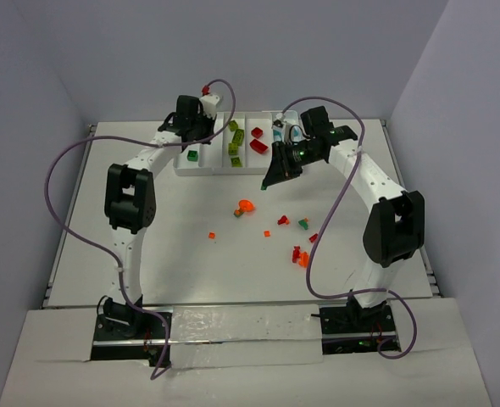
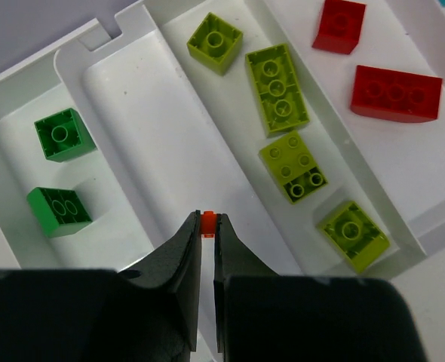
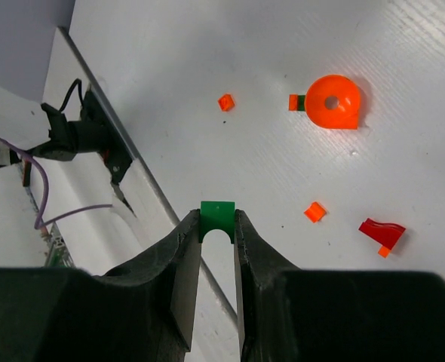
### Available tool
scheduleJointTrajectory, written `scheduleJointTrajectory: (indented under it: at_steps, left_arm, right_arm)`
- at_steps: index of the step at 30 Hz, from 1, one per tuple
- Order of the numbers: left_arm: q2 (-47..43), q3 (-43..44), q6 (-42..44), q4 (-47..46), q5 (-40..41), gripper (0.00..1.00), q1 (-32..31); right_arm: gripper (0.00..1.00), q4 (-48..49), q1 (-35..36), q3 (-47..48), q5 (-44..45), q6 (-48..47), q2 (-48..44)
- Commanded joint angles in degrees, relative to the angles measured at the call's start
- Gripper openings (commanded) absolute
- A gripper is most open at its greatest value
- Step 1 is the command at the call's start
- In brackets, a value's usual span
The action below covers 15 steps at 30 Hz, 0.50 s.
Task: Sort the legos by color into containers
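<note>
The white tray (image 1: 225, 171) stands at the back of the table. In the left wrist view its compartments (image 2: 72, 45) hold two dark green bricks (image 2: 64, 134), several lime bricks (image 2: 277, 88) and two red bricks (image 2: 396, 92). My left gripper (image 2: 207, 219) is shut on a tiny orange brick (image 2: 207, 228) above the bare second compartment; it also shows in the top view (image 1: 191, 137). My right gripper (image 3: 217, 213) is shut on a dark green arch brick (image 3: 217, 220), held above the table in front of the tray's right end (image 1: 269, 181).
Loose pieces lie mid-table: an orange round piece (image 1: 246, 206), small orange bits (image 1: 213, 235), a red bit (image 1: 282, 220), a teal and green piece (image 1: 303, 224) and a red and orange cluster (image 1: 299, 257). Purple cables loop off both arms.
</note>
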<state>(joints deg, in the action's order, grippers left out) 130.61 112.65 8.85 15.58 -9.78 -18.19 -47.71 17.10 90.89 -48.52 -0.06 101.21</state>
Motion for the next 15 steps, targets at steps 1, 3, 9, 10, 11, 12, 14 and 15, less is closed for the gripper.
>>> scheduleJointTrajectory:
  at_steps: [1, 3, 9, 10, 11, 12, 14, 15]
  left_arm:
    - [2.20, 3.18, -2.87, -3.29, 3.39, 0.00, 0.79]
    - [3.03, 2.52, -3.04, -3.96, 4.47, 0.00, 0.87]
    - [4.41, 1.17, -2.96, -4.81, 5.08, 0.08, 0.88]
    - [4.62, 1.17, -2.96, -4.72, 5.12, 0.10, 0.88]
    - [4.79, 1.22, -2.96, -4.64, 5.02, 0.12, 0.93]
    - [4.98, 1.16, -3.01, -4.65, 5.04, 0.15, 0.96]
    - [5.32, 1.14, -3.26, -4.57, 5.07, 0.24, 1.09]
    - [5.54, 1.37, -3.43, -4.16, 4.57, 0.27, 1.24]
  right_arm:
    - [0.00, 3.77, -0.23, 2.56, 1.52, 2.10, -1.00]
    - [0.00, 4.43, -0.23, 3.88, 2.26, 3.09, -0.42]
    - [0.00, 8.96, -0.03, 5.63, 1.27, 8.15, 2.37]
    - [0.00, 9.50, 0.08, 5.85, 1.39, 8.57, 2.87]
    - [0.00, 9.90, 0.17, 6.31, 1.65, 9.16, 3.23]
    - [0.00, 10.59, 0.36, 6.77, 2.11, 9.66, 3.78]
    - [0.00, 11.48, 0.71, 7.92, 2.95, 10.71, 4.93]
    - [0.00, 12.08, 0.91, 8.37, 3.45, 11.39, 5.18]
